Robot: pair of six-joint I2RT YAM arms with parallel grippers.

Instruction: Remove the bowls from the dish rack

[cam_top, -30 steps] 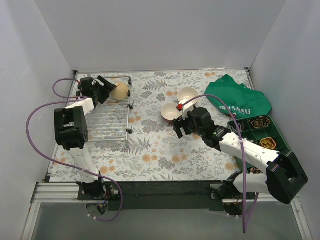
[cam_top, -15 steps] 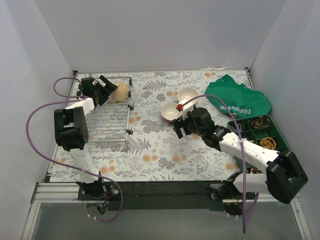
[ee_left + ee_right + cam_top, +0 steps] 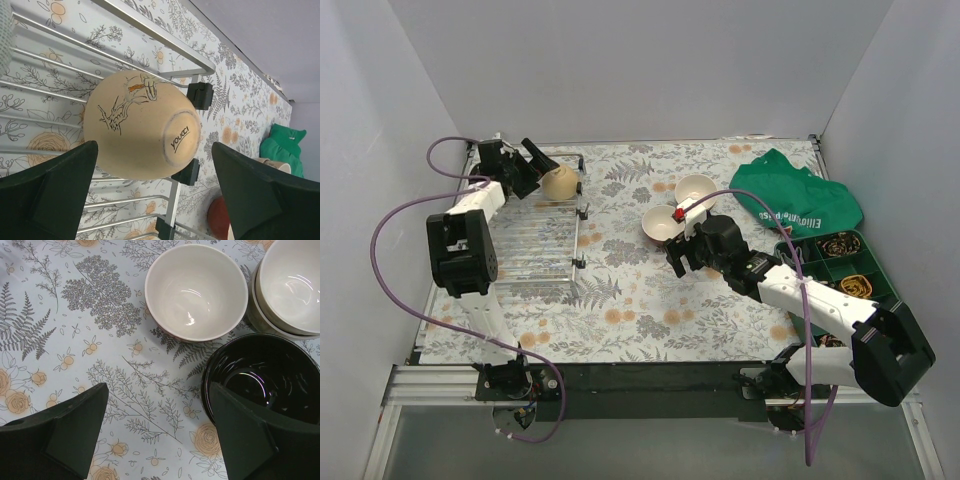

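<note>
Right tool [image 3: 680, 256] mid-frame, fingers spread wide, holding nothing, above floral bench [image 3: 650, 310]. Just beyond, bowls clustered on bench, off rack: black bowl [image 3: 265, 380], cream bowl [image 3: 196, 290], second cream bowl [image 3: 295, 280] nested in another. Upper left: dish rack [image 3: 535, 240]. Tan bowl [image 3: 140, 125] tipped over, base showing, at rack's far right corner, between wide-spread fingers of left tool [image 3: 542, 172].

Printed "YOUCCI" on the base ring of the tan bowl [image 3: 140, 125], between the spread jaws of the left gripper [image 3: 154, 146]. White lettering on the green cloth [image 3: 798, 200], well beyond the right gripper [image 3: 158, 386] and off to its right, too small to read.
</note>
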